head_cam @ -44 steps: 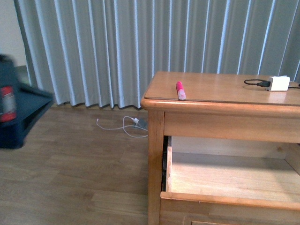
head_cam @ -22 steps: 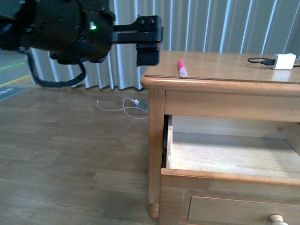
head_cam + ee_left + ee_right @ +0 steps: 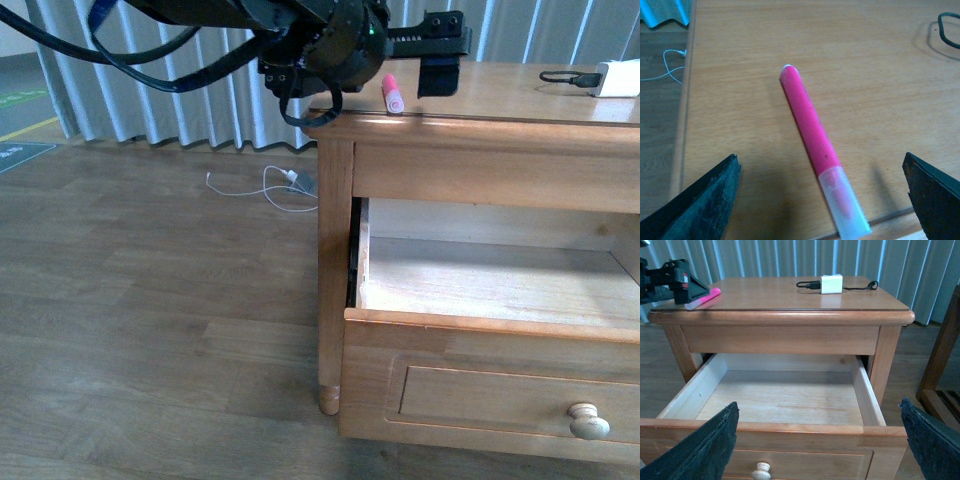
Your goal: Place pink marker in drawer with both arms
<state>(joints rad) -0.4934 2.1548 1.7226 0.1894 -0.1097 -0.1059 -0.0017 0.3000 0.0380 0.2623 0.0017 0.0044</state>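
Observation:
The pink marker lies on the front left of the cabinet top, its pale end toward the front edge. It also shows in the left wrist view and the right wrist view. My left gripper is open and hangs over the marker, one finger on each side, not touching it. The upper drawer is pulled out, with pale wood inside and nothing in it. My right gripper is open in front of the drawer's front panel. It is out of the front view.
A white charger block with a black cable sits on the back right of the cabinet top. A white cable lies on the wooden floor by the curtain. Wooden furniture legs stand beside the cabinet.
My left arm has swung right from beside the cabinet to over its top, and its gripper now straddles the marker. The front view has shifted too. The marker has not moved.

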